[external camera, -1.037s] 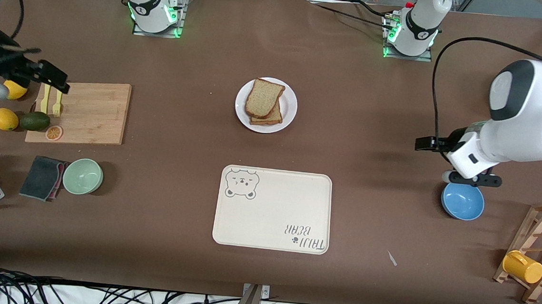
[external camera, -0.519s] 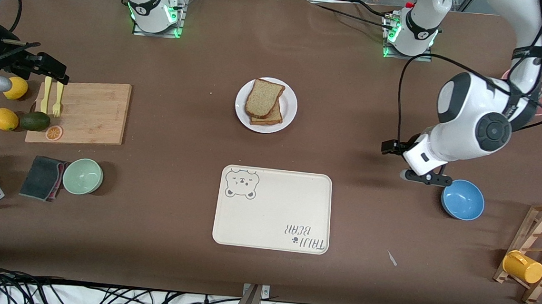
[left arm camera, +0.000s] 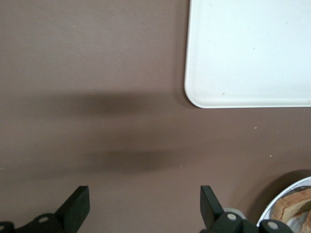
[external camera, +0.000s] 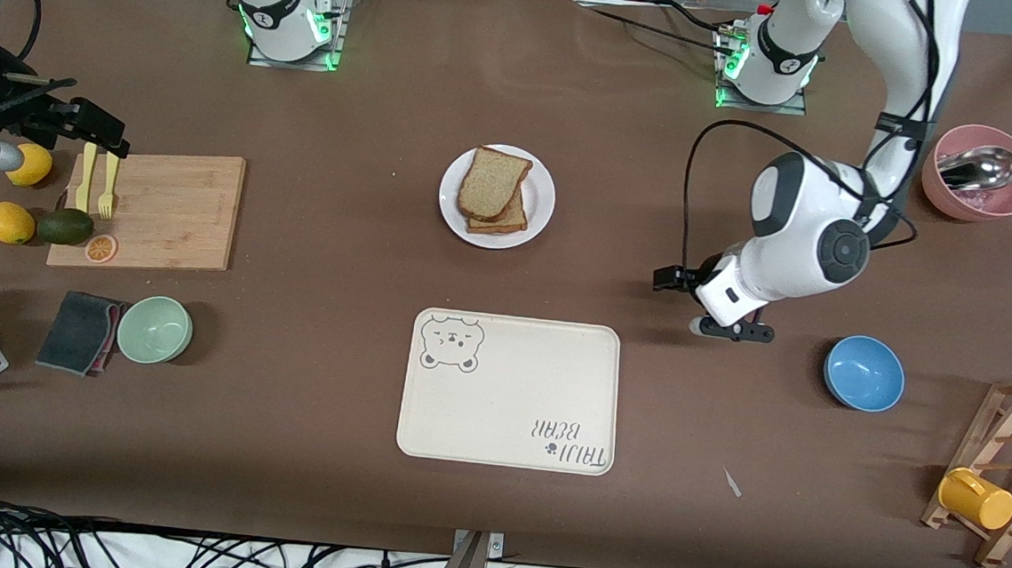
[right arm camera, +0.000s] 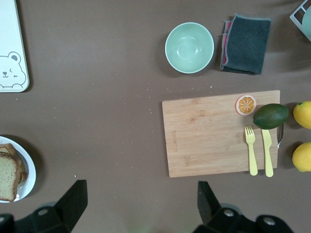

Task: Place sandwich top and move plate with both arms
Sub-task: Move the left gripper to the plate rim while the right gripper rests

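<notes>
Bare table (external camera: 348, 246) around plate (external camera: 540, 199)

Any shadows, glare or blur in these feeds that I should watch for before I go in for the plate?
Front view: even light, no glare; soft shadow under the left gripper on the brown table. Left wrist view: two blurred dark shadow bands on the table beside the cream rectangular tray. Right wrist view: sharp; round white plate cut off at the edge.

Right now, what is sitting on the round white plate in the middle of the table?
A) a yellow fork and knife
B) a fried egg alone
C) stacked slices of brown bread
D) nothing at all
C: the plate holds stacked slices of brown bread, with a lower slice peeking out underneath.
</notes>
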Available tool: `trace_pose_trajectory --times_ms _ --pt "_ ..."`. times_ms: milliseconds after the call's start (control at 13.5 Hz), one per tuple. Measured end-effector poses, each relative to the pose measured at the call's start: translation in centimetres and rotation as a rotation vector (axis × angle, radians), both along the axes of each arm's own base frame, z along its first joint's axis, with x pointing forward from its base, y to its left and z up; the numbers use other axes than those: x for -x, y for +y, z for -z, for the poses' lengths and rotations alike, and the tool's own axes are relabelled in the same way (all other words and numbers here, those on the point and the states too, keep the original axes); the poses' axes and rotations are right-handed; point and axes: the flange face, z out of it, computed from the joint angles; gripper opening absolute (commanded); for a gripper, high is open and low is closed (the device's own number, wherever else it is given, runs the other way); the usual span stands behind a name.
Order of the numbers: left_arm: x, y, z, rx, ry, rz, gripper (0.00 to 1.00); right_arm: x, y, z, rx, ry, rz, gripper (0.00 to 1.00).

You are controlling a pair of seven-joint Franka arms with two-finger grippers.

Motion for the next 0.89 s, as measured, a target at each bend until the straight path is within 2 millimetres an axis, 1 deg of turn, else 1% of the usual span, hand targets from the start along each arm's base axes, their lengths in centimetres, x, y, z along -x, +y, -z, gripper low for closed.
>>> trace_pose_trajectory --times_ms 222,444,741,889 --pt "2.3 -3.3 2.1 0.054 0.017 -0.016 1.00 0.0 0.2 0.0 0.000 0.000 -0.003 1.00" --pt "4.6 -5.7 3.7 0.122 0.075 -0.066 1.00 0.0 0.2 0.0 0.000 0.000 -0.004 1.00" --pt "6.9 -9.1 4.1 0.222 0.143 -0.121 1.00 0.0 0.2 0.0 0.000 0.000 -0.005 1.00" --pt "7.9 -10.6 4.3 0.295 0.157 -0.117 1.00 0.0 0.2 0.0 0.000 0.000 -0.005 1.00"
